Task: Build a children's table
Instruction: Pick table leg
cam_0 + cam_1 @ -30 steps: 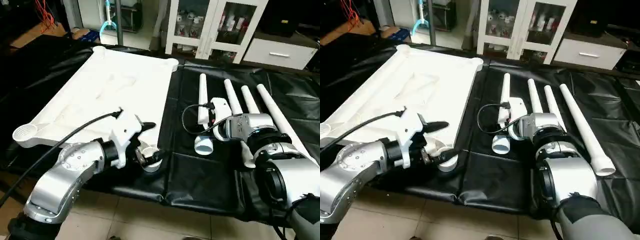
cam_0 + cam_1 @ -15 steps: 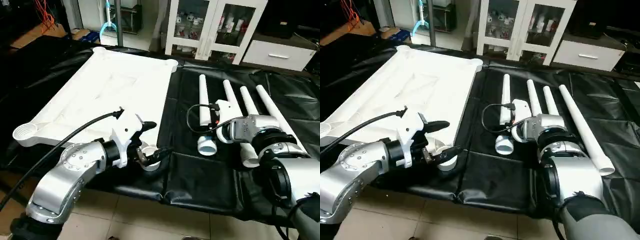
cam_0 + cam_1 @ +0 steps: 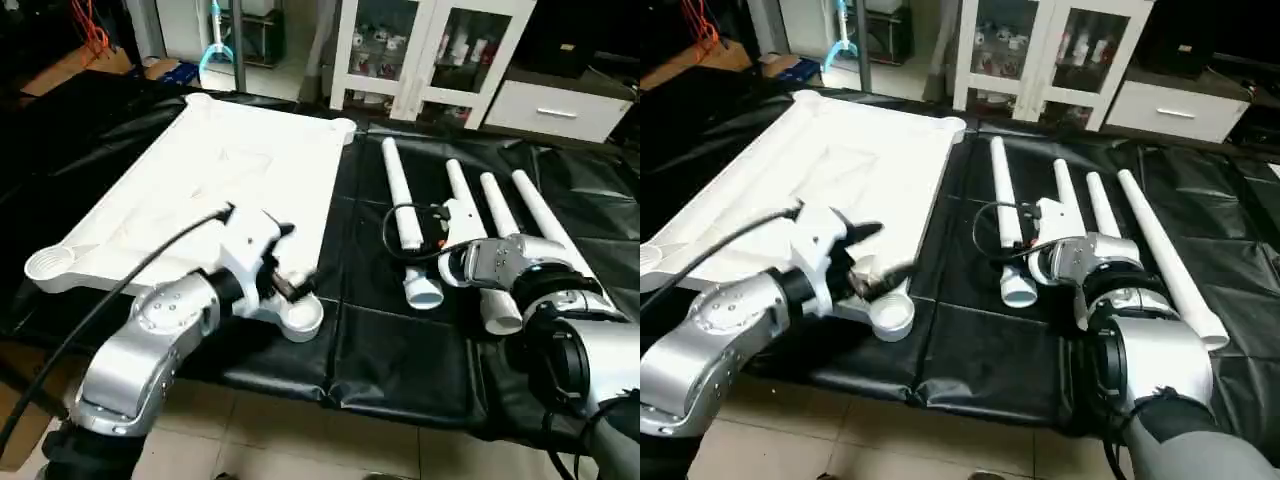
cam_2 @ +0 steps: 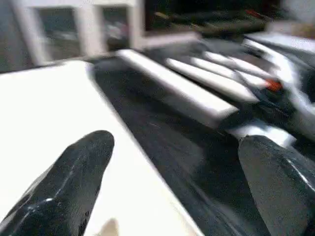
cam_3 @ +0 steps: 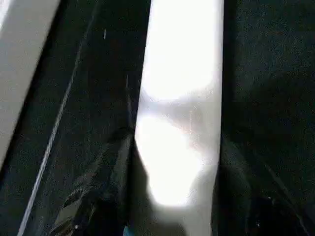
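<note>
In the left eye view, the white table top [image 3: 215, 195] is seen lying underside up on the black-covered surface [image 3: 400, 350], filling the ten o'clock part of the scene. Four legs lie side by side toward two o'clock. The leftmost leg [image 3: 403, 215] is now swung away from where it lay a second ago, its far end turned toward eleven o'clock and its wide end drawn nearer the right gripper [image 3: 447, 228]. The left gripper [image 3: 292, 268], spread wide and empty, is now moved off the near corner socket [image 3: 302, 318], which is left uncovered at six o'clock.

In the right eye view, the same is confirmed: the slanted leg is set apart from its three neighbours.

In the left wrist view, two black fingertips [image 4: 74, 177] are seen far apart with nothing between them.

In the right wrist view, the leg is shown pinched between the right gripper's dark fingers [image 5: 103, 177].

The leg is judged to be gripped, and the socket freed for it.
</note>
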You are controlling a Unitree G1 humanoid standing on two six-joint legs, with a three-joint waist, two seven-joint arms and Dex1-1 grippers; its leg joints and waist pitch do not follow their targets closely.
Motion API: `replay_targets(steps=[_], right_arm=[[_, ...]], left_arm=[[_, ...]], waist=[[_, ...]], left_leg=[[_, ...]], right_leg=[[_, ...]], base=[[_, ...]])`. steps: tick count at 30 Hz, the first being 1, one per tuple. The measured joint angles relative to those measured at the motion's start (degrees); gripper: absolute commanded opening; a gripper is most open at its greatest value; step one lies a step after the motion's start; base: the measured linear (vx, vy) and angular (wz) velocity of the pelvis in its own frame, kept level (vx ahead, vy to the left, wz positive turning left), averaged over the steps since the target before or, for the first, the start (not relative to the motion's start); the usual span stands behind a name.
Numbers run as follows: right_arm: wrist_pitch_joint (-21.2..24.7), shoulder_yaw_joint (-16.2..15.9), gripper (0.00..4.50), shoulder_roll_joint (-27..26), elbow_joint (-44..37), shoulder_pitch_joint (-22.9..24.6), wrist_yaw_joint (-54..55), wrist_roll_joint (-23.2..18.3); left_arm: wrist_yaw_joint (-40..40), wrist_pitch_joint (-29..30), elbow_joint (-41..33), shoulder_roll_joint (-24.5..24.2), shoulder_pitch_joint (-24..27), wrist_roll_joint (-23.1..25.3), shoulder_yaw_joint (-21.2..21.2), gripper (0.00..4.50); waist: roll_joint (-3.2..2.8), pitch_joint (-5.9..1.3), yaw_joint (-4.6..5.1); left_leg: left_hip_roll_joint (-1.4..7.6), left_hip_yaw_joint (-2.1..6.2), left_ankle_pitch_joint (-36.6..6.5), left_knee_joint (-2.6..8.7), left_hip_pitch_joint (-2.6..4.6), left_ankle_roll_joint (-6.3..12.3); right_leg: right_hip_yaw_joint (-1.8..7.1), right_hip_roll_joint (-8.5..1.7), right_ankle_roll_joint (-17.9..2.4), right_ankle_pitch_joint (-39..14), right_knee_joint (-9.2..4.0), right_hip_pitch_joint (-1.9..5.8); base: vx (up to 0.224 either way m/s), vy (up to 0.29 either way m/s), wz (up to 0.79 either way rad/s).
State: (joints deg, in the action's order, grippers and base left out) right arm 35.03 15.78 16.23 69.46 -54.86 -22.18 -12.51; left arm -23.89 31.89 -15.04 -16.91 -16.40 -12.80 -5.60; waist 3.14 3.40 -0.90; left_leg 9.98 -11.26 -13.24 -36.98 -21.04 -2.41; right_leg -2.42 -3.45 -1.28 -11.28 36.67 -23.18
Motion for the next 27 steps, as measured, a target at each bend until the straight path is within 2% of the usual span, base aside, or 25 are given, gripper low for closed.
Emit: replay_targets(steps=[5, 7, 8, 10, 13, 14, 17, 20, 24, 27], right_arm=[[-4.3, 0.8, 1.94, 0.1, -9.6, 6.0, -0.1, -0.9], [-7.2, 0.7, 1.93, -0.4, -19.9, 11.1, -0.7, -1.0], [-9.8, -0.1, 1.93, -1.1, -26.7, 13.7, -1.5, -0.9], [-12.7, -1.5, 1.93, -1.7, -35.0, 15.8, -2.6, -0.8], [-18.6, -6.9, 1.93, 0.2, -50.7, 19.7, -4.2, 2.1], [-20.3, -9.1, 1.93, 0.6, -55.6, 20.0, -4.7, 3.1], [-22.2, -12.1, 1.92, 0.7, -64.0, 20.2, -4.6, 4.8], [-21.8, -12.9, 1.91, 0.3, -69.3, 21.6, -4.0, 6.0], [-22.9, -15.5, 1.91, 0.6, -74.5, 23.3, -4.1, 7.7], [-23.9, -18.5, 1.91, 2.2, -76.9, 24.5, -4.6, 10.0]], left_arm=[[8.1, -2.3, 1.3, 4.2, -2.0, 1.0, 4.7, 4.50], [10.5, -2.5, 1.4, 7.2, -4.1, -0.2, 6.8, 4.50], [10.9, -2.5, 1.2, 8.8, -5.3, -2.2, 8.4, 4.50], [10.6, -2.3, 0.9, 9.8, -7.0, -5.6, 10.3, 4.50], [9.4, -0.3, -0.2, 12.8, -10.0, -13.7, 13.1, 4.50], [9.1, 0.6, -0.5, 13.1, -11.5, -15.9, 13.7, 4.50], [8.4, 2.3, -1.5, 13.8, -14.7, -20.3, 14.7, 4.50], [8.0, 3.7, -1.8, 14.2, -16.1, -23.4, 16.0, 4.50], [8.0, 5.1, -2.1, 14.2, -17.5, -26.0, 17.3, 4.50], [8.1, 5.7, -2.3, 15.2, -17.8, -29.6, 17.8, 4.50]], waist=[[0.12, 0.07, -0.87], [0.16, 0.10, -1.26], [0.16, 0.10, -1.38], [0.14, 0.09, -1.32], [0.15, 0.10, -1.46], [0.15, 0.10, -1.21], [0.15, 0.09, -0.98], [0.12, 0.10, -1.05], [0.11, 0.10, -0.94], [0.11, 0.11, -0.94]], left_leg=[[0.01, -0.07, 0.1, 0.02, -0.14, 0.15], [0.02, -0.09, 0.3, 0.08, -0.24, 0.51], [0.02, -0.16, 0.3, 0.12, -0.31, 0.54], [0.02, -0.17, 0.3, 0.15, -0.33, 0.54], [0.03, -0.19, 0.3, 0.23, -0.35, 0.53], [0.04, -0.19, 0.3, 0.24, -0.33, 0.52], [0.04, -0.19, 0.3, 0.26, -0.24, 0.47], [0.02, -0.19, 0.2, 0.25, -0.29, 0.26], [0.02, -0.17, 0.2, 0.26, -0.33, 0.23], [0.02, -0.17, 0.2, 0.26, -0.35, 0.23]], right_leg=[[0.01, 0.00, 0.0, 0.0, -0.01, -0.16], [0.00, 0.00, 0.0, 0.0, -0.04, -0.25], [0.05, 0.00, 0.0, 0.0, -0.02, -0.38], [0.06, 0.00, 0.0, 0.0, 0.02, -0.49], [0.04, 0.01, 0.0, 0.0, -0.02, -0.54], [0.07, 0.03, 0.0, 0.0, -0.01, -0.54], [0.09, 0.05, 0.0, 0.0, -0.01, -0.47], [0.11, 0.05, 0.0, 0.0, -0.04, -0.47], [0.12, 0.05, 0.1, 0.0, -0.09, -0.47], [0.11, 0.05, 0.1, 0.0, -0.13, -0.46]], base=[[0.000, 0.000, 0.00], [0.000, 0.000, 0.00], [0.000, 0.000, 0.00], [0.000, 0.000, 0.00], [0.000, 0.000, 0.00], [0.000, 0.000, 0.00], [0.000, 0.000, 0.00], [0.000, 0.000, 0.00], [0.000, 0.000, 0.00], [0.000, 0.000, 0.00]])
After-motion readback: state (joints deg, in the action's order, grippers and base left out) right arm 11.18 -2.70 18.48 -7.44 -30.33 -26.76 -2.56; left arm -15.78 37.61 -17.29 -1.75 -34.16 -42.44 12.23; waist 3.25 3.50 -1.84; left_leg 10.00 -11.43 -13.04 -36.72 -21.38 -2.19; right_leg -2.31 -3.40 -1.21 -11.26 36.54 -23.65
